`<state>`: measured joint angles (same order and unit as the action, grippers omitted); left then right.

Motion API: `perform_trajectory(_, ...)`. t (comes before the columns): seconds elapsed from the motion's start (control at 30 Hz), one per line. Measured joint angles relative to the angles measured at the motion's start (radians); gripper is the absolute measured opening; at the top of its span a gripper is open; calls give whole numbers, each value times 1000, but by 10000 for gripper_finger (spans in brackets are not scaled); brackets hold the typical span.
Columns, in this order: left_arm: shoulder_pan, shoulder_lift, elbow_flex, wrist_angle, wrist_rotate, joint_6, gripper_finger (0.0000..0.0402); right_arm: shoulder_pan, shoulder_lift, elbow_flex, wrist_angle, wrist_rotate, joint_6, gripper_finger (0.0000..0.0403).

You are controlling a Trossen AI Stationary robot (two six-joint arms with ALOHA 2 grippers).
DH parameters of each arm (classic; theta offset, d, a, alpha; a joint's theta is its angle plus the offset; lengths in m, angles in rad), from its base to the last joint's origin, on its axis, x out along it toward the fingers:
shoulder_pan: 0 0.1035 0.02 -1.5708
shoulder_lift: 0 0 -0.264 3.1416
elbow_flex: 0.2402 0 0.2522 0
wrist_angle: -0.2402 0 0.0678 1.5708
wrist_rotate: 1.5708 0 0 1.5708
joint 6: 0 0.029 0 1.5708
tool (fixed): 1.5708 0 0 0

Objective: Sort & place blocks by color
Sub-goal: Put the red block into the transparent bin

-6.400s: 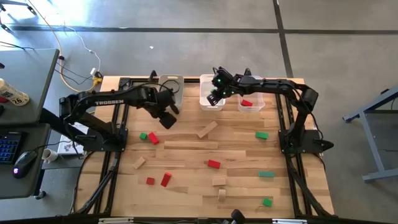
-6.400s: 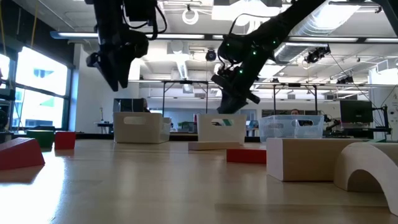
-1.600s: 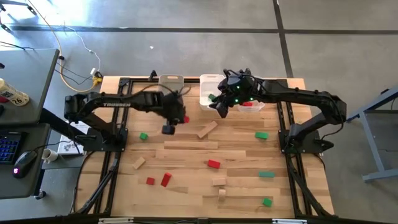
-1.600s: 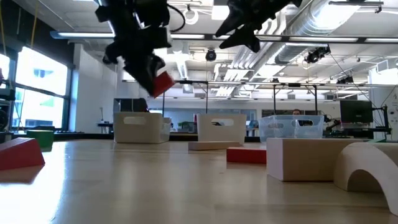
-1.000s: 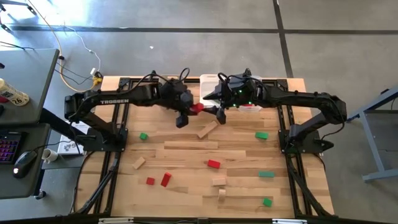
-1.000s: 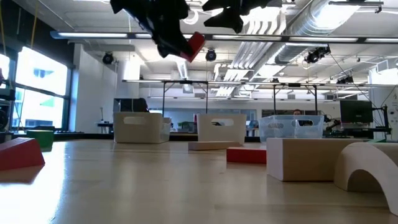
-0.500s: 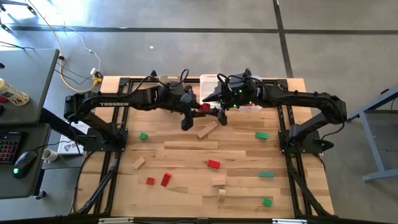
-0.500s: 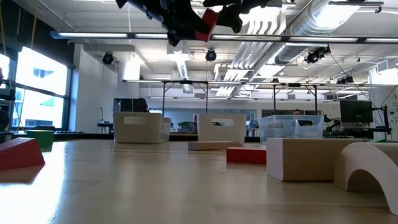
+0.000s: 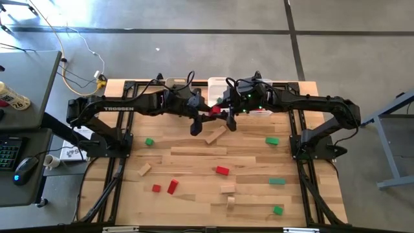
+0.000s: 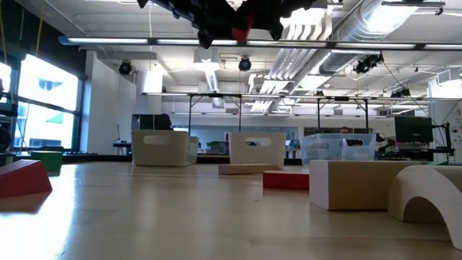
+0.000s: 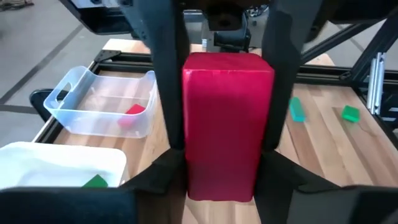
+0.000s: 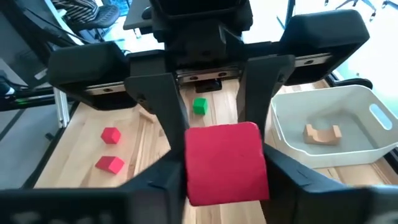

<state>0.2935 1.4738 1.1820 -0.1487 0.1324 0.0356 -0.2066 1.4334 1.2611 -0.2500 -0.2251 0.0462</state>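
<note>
Gripping one smooth red block (image 11: 227, 124) mid-air — both arms' fingers (image 12: 163, 118).

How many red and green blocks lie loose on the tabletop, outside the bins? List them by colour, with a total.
red blocks: 3
green blocks: 4
Total: 7
One more red block is held in the air, not counted.

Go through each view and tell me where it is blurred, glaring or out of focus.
High view: evenly lit and sharp. Low view: the near tan blocks look soft, and bright windows glare at the left. Left wrist view: the red block and the fingers are soft. Right wrist view: glare blows out the background beyond the table's end.
</note>
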Motion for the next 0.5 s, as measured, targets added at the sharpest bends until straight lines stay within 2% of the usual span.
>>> perform_trajectory(0.07,0,0,0,-3,2,-1,146,-1,0,0,-2,-12,0,102)
perform_trajectory(0.33,0,0,0,-2,-46,-41,179,-1,0,0,-11,-8,28,103)
perform_trajectory(0.5,0,0,0,-28,-55,-33,201,-1,0,0,-95,55,51,103)
